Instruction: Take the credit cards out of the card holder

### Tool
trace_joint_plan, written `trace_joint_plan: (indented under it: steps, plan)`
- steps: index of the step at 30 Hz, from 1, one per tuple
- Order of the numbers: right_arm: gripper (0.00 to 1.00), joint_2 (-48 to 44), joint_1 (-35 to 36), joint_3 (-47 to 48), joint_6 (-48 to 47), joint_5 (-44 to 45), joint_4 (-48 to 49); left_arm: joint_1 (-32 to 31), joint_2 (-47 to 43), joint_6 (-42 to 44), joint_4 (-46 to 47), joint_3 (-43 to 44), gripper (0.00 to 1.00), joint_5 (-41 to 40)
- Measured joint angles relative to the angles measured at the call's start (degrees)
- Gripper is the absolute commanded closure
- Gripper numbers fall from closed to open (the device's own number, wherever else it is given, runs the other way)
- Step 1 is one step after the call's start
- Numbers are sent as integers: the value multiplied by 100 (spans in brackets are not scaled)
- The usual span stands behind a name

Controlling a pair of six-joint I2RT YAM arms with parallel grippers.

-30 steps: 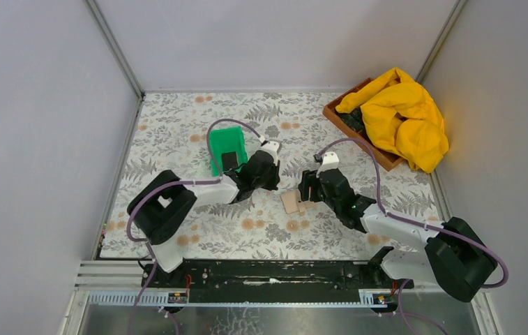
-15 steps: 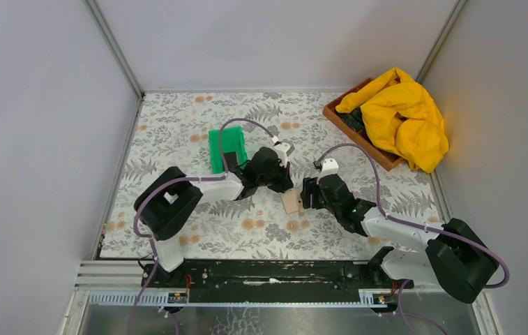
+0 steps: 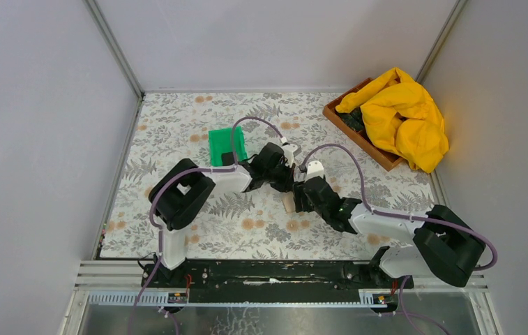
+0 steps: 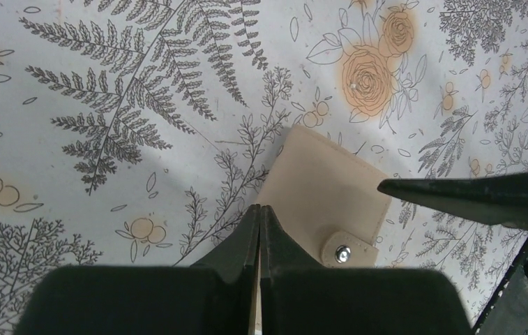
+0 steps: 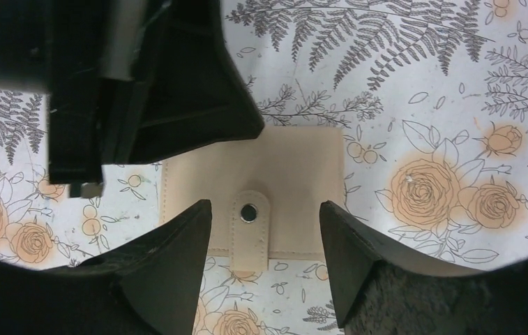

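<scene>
Right gripper point(image 5: 264, 209) hangs with its jaws wide apart and holds nothing. Its 2 fingers stand either side of the closing tab point(image 5: 250, 230) of the card holder point(image 5: 285, 164), directly above it. The holder lies flat on the floral tablecloth point(image 5: 449, 91) at mid-table, between the 2 arms, shut, with the metal snap point(image 5: 250, 212) fastened. No credit cards show in any view, so I judge they are inside.

From the right wrist camera, the holder's long axis runs side to side, along the line on which my fingers would close. The tab folds over the edge nearest that camera. That makes the right gripper the better placed of the 2 for the tab.

Left gripper point(image 4: 259, 209) is pressed fully shut and empty. Its paired tips sit at the holder's edge on the side away from the tab. I cannot tell whether they touch the holder or hover just over it. From above, both grippers crowd the holder point(image 3: 289, 204), so the space between them is tight. I judge the step in hand is unsnapping the tab, with the left tips pinning the body.
</scene>
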Motion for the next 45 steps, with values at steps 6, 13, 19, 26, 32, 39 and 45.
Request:
trace_joint_plan:
  steps: [6, 13, 19, 26, 32, 39, 45]
  plan:
    - [34, 444, 256, 179, -15, 341, -4, 149, 258, 4, -114, 247, 100, 251]
    - [52, 754, 302, 284, -2, 531, -13, 177, 275, 9, -118, 262, 100, 319]
    - [77, 872, 332, 372, 90, 632, -24, 177, 299, 9, -118, 284, 100, 361]
    - [100, 872, 334, 372, 184, 704, -35, 179, 321, 7, -116, 297, 100, 387]
    - [100, 798, 334, 341, 229, 717, -37, 184, 332, 2, -122, 306, 100, 391]
    - [100, -76, 332, -146, 247, 782, 20, 160, 428, -59, -142, 350, 100, 461]
    - [100, -699, 332, -420, 223, 892, 39, 179, 439, -94, -142, 356, 100, 468]
